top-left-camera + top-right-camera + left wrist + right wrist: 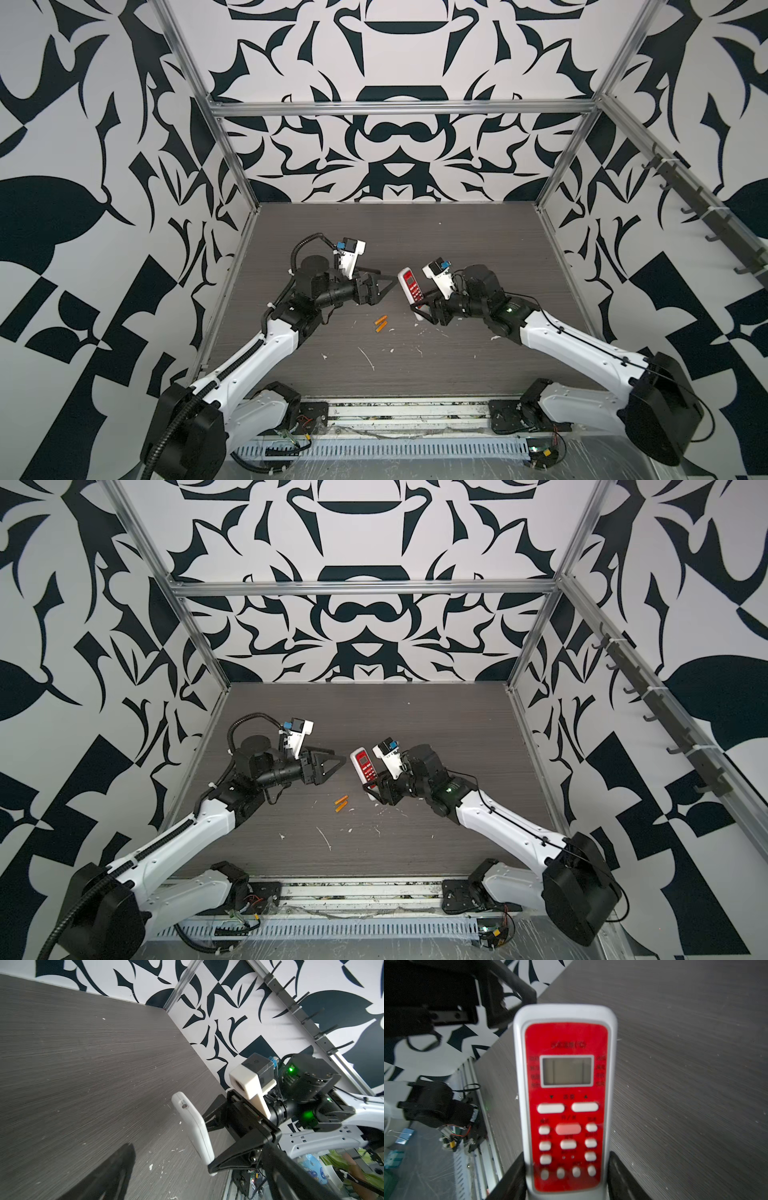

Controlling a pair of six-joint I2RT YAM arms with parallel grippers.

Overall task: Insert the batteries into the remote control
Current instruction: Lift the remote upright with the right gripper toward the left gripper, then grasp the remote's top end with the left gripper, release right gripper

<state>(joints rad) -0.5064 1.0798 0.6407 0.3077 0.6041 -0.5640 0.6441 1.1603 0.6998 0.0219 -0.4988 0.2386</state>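
Note:
The remote control (pixel 410 286) (pixel 364 766) is white with a red face that points up at the top views. My right gripper (pixel 420 303) (pixel 372 785) is shut on its lower end and holds it tilted. In the right wrist view the remote control (pixel 566 1095) fills the middle, with black fingers (pixel 512 1180) on both its sides. My left gripper (pixel 384 287) (pixel 332 769) hangs open and empty just left of it. The left wrist view shows the remote's white edge (pixel 191 1120). Two orange batteries (pixel 381 323) (pixel 340 803) lie side by side on the table, nearer the front than both grippers.
The dark wood-grain table (pixel 457 232) carries white flecks (pixel 368 358) toward the front. Patterned walls with metal frame posts (pixel 237 166) close in three sides. A rail with hooks (pixel 685 199) runs along the right wall. The arm bases sit on a front rail (pixel 407 411).

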